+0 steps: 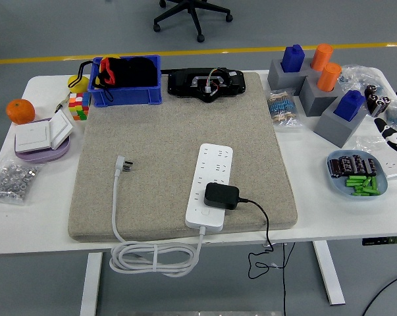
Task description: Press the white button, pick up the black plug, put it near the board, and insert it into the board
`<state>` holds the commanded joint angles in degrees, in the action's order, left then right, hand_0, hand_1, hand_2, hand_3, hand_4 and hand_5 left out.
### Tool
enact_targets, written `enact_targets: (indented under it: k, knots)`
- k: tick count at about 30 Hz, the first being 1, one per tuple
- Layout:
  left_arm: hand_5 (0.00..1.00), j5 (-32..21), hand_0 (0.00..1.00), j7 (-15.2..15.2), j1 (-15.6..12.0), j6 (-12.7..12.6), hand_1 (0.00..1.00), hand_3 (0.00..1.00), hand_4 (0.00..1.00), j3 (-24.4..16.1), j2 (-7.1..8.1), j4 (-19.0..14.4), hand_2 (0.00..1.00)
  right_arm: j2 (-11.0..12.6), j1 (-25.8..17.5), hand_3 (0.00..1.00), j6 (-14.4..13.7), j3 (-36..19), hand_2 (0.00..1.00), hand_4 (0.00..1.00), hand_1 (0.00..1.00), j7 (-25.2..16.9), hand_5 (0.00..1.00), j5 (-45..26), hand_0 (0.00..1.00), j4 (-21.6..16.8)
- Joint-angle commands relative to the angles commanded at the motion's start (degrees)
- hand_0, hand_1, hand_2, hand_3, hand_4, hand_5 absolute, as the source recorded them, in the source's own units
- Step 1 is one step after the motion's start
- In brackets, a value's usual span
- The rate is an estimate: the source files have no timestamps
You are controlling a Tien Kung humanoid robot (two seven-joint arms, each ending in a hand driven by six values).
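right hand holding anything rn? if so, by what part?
Nothing held. Only a sliver of the right hand shows at the table's right edge, with nothing in it. The black plug sits in the power strip, untouched.

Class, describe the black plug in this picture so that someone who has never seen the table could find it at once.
Start at the large beige mat that covers the middle of the white table. On its near half lies a white power strip, and the black plug sits on the strip's near end. It is the only black block there, and a thin black cable runs from it over the table's near edge.
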<state>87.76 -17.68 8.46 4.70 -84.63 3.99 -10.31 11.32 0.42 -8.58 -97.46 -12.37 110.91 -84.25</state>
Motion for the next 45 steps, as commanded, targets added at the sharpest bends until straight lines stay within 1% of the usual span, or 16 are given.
enact_targets:
  k: [3,6,7,15,20,24,25,30,31,40,45]
  knots:
    - [0.301,-0.04,0.71,-0.02,0.1,0.03,0.695,0.714,0.718,0.19,0.01,0.0,0.668,-0.28,-0.24,0.796,-0.16,-0.39,0.822,0.875,0.877,0.36,0.635,0.18,0.954,-0.2]
    - [0.301,0.87,0.71,-0.22,-0.16,0.07,0.695,0.714,0.718,-0.53,0.01,0.0,0.668,-0.59,-0.61,0.796,-0.08,-0.33,0.822,0.875,0.877,0.47,0.635,-0.39,0.954,-0.17]
    - [0.301,0.88,0.709,-0.22,-0.18,0.07,0.695,0.715,0.718,-0.53,0.02,0.0,0.668,-0.61,-0.64,0.797,-0.07,-0.32,0.822,0.885,0.877,0.46,0.761,-0.42,0.953,-0.17]
    - [0.301,0.87,0.709,-0.13,-0.55,0.01,0.695,0.715,0.718,-0.89,-0.19,0.0,0.668,-1.34,-1.44,0.797,0.04,-0.5,0.822,0.889,0.877,0.81,0.751,-0.62,0.952,-0.32]
    - [0.301,0.83,0.709,-0.16,-0.58,0.03,0.695,0.714,0.718,-0.93,-0.44,0.0,0.668,-1.62,-1.38,0.797,0.69,-0.44,0.822,0.889,0.877,1.26,0.749,-0.88,0.951,-0.18]
    - [0.301,1.29,0.709,-0.29,-0.71,0.06,0.695,0.714,0.718,-1.3,-0.61,0.0,0.668,-1.8,-1.41,0.797,0.54,-0.55,0.822,0.889,0.877,1.72,0.749,-0.25,0.951,-0.32]
    - [0.301,1.3,0.709,-0.28,-0.71,0.06,0.695,0.715,0.717,-1.29,-0.62,0.0,0.668,-1.78,-1.41,0.786,0.36,-0.55,0.81,0.875,0.868,1.67,0.653,-0.07,0.95,-0.33]
    - [0.301,1.28,0.709,-0.26,-0.48,0.03,0.695,0.715,0.717,-1.36,-0.51,0.0,0.668,-1.64,-1.33,0.786,-0.52,-0.57,0.81,0.875,0.868,0.58,0.653,0.32,0.95,-0.3]
    - [0.3,1.33,0.709,-0.26,-0.47,0.02,0.695,0.715,0.717,-1.43,-0.48,0.0,0.668,-1.67,-1.31,0.757,-0.57,-0.6,0.786,0.805,0.846,0.59,0.453,0.38,0.945,-0.31]
    - [0.3,2.38,0.71,-0.55,-1.06,0.07,0.695,0.716,0.718,-2.34,-0.3,0.0,0.668,-1.95,-1.49,0.742,-0.59,-1.03,0.782,0.804,0.843,0.65,0.443,0.55,0.943,-0.43]
    - [0.301,2.38,0.71,-0.43,-1.33,0.07,0.695,0.716,0.717,-2.25,0.0,0.0,0.668,-2.57,-2.13,0.73,-0.5,-1.49,0.779,0.803,0.836,0.66,0.441,0.69,0.939,-0.59]
